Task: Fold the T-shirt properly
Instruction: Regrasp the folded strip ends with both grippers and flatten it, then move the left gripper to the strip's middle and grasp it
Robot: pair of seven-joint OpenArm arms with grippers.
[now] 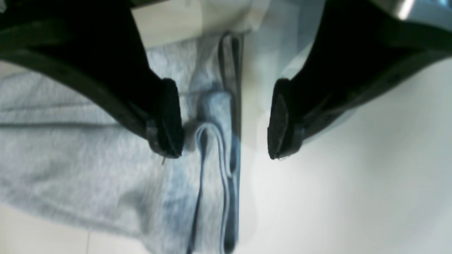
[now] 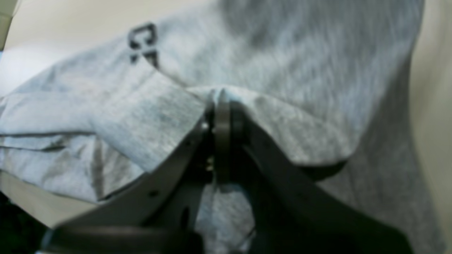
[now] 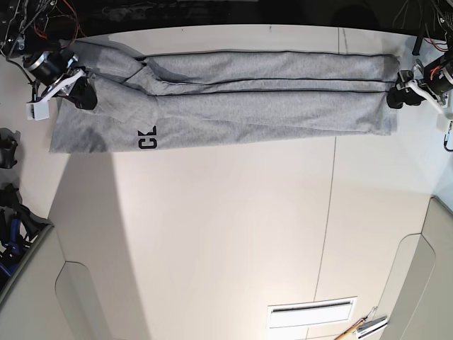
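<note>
We pinched T-shirt [image 2: 282, 53] fold in right gripper [image 2: 221, 106] to carry it; left gripper [image 1: 226, 120] gaped over T-shirt's far edge.

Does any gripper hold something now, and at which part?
The right gripper is shut on a raised fold of the T-shirt. The left gripper is open, straddling its edge.

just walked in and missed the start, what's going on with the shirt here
A two-armed robot is partway through folding a grey T-shirt, which lies stretched in a long band across the far side of the white table. The right end effector is shut on a pinch of fabric at one end. The left end effector is at the other end, open, with the shirt's edge between its fingers but not gripped.
</note>
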